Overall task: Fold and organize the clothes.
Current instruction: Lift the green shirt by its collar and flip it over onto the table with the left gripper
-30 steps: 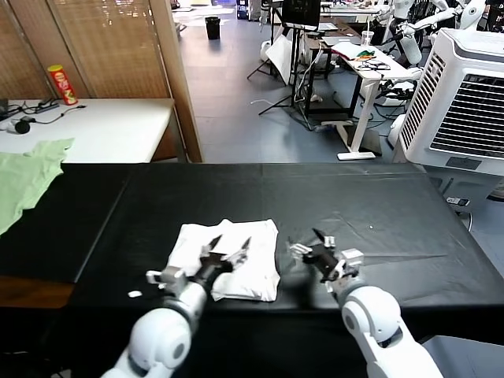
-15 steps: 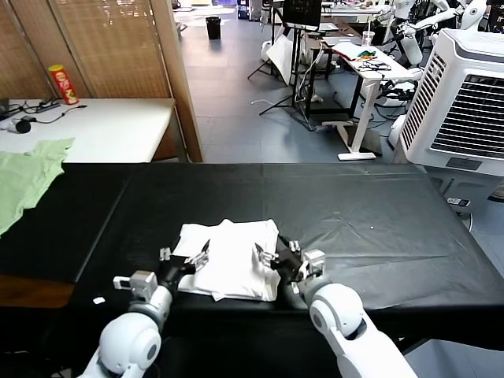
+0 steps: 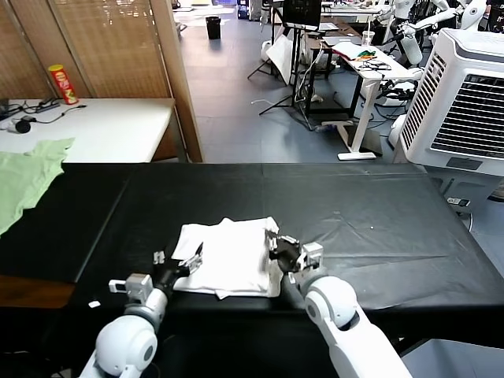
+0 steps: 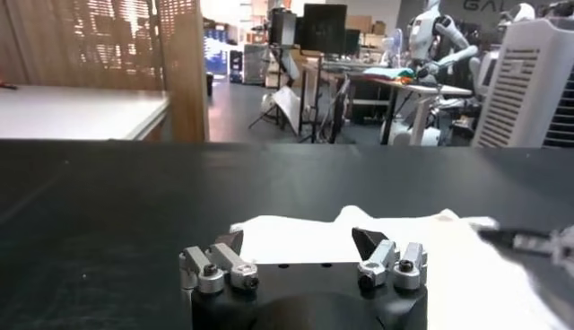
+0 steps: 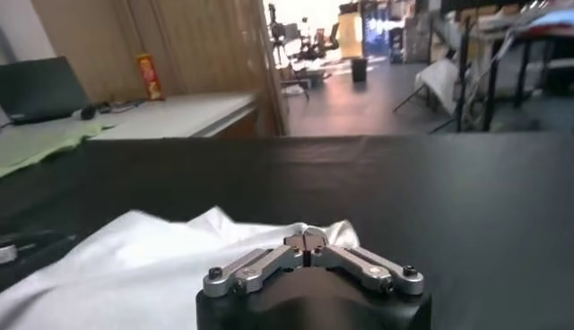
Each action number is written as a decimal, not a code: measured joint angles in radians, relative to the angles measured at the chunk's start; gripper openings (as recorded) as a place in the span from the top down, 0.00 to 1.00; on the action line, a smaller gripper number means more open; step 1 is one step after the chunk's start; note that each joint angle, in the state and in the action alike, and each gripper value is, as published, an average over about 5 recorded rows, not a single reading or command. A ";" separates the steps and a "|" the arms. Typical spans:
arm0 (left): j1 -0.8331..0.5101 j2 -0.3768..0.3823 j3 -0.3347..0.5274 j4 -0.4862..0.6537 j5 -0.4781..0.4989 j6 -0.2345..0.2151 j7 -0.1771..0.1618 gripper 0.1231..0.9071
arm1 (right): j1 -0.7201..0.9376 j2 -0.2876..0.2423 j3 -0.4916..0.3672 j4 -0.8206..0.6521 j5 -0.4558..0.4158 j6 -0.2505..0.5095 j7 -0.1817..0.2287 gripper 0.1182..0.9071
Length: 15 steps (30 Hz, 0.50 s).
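The clothes, a white folded T-shirt (image 3: 228,264), lie plain side up near the front of the black table (image 3: 354,213). My left gripper (image 3: 179,260) stands open at the shirt's left edge, low over the table. In the left wrist view the T-shirt (image 4: 314,238) lies just beyond that open gripper (image 4: 299,244). My right gripper (image 3: 276,242) is at the shirt's right edge and shut on it. The right wrist view has this gripper (image 5: 305,238) with its tips pressed together at the edge of the T-shirt (image 5: 134,260).
A light green garment (image 3: 27,177) lies on the table's far left edge. Behind it a white table (image 3: 102,126) carries a red can (image 3: 61,84). A large white air cooler (image 3: 465,102) stands at the right, beyond the table.
The right gripper came in to the shirt's right edge, and the left drew back from over the shirt to its left edge. The right gripper went from open to shut at the right edge. The left gripper stayed open.
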 joint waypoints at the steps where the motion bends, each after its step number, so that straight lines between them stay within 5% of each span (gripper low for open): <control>1: 0.000 0.000 -0.002 0.002 -0.001 -0.002 0.000 0.14 | -0.003 0.000 0.001 -0.004 -0.006 -0.002 0.001 0.99; 4: -0.002 -0.003 -0.009 0.009 -0.007 -0.008 0.002 0.14 | -0.013 0.001 0.010 -0.005 -0.012 -0.009 0.004 0.92; 10: -0.009 -0.017 -0.037 0.031 -0.075 -0.017 0.017 0.14 | -0.046 -0.016 0.046 0.040 0.010 -0.010 -0.011 0.54; 15: -0.011 -0.022 -0.074 0.057 -0.208 -0.020 0.063 0.14 | -0.099 -0.047 0.091 0.125 0.045 -0.009 -0.010 0.22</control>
